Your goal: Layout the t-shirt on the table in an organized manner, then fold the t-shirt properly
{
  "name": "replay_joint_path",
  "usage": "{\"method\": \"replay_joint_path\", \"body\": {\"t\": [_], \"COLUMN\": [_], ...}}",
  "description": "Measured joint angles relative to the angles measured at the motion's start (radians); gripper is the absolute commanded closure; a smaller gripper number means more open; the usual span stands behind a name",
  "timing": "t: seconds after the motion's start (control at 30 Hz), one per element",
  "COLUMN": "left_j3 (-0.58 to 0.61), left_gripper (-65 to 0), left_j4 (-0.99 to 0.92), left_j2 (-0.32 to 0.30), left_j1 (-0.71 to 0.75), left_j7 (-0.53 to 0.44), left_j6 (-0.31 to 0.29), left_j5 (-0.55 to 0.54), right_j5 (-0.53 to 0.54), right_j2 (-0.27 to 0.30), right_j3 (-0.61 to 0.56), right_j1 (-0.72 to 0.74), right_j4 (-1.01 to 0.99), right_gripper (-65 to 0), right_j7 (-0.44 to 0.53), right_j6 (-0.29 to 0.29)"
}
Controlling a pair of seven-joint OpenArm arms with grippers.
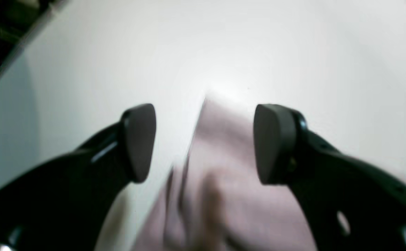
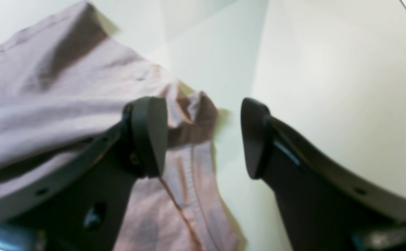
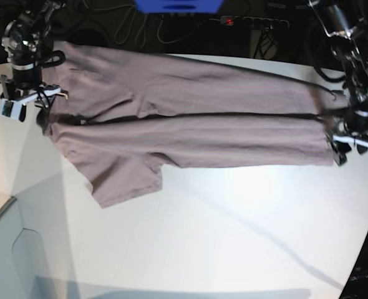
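The mauve t-shirt point(image 3: 190, 124) lies stretched sideways across the white table point(image 3: 234, 237), its body doubled along a lengthwise crease and one sleeve point(image 3: 125, 180) sticking out toward the front. My left gripper point(image 3: 349, 146) stands at the shirt's right end. In the left wrist view it point(image 1: 206, 143) is open, with a narrow end of the shirt point(image 1: 224, 181) lying below and between the pads, untouched. My right gripper point(image 3: 31, 103) is at the shirt's left end. It point(image 2: 203, 137) is open over a rumpled, stitched edge of the cloth point(image 2: 189, 111), and most of the shirt point(image 2: 67, 87) lies to its right.
Behind the table's back edge run dark cables and a power strip point(image 3: 252, 22), with a blue object point(image 3: 178, 5) beside them. The table's curved edge point(image 3: 365, 249) runs down the right. A dark gap lies beyond the table edge point(image 1: 11, 52) in the left wrist view.
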Motion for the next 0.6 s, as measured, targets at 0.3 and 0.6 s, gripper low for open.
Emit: {"method": "replay_joint_path", "body": {"t": [0.3, 0.6], "left_j3": [0.007, 0.011], "left_gripper": [-42.5, -42.5], "left_j4": [-0.303, -0.474], "left_j2": [-0.061, -0.064], "left_j1": [-0.166, -0.269], "left_j7": [0.011, 0.003], "left_j6": [0.005, 0.001], "left_j5": [0.011, 0.024], "right_j5": [-0.002, -0.002], "right_j2": [0.003, 0.003], "right_j3": [-0.009, -0.026], "right_j1": [0.037, 0.035], "right_j4": [-0.002, -0.002], "right_gripper": [-34.0, -34.0], "right_j7": [-0.001, 0.0], "right_j6": [0.0, 0.0]}}
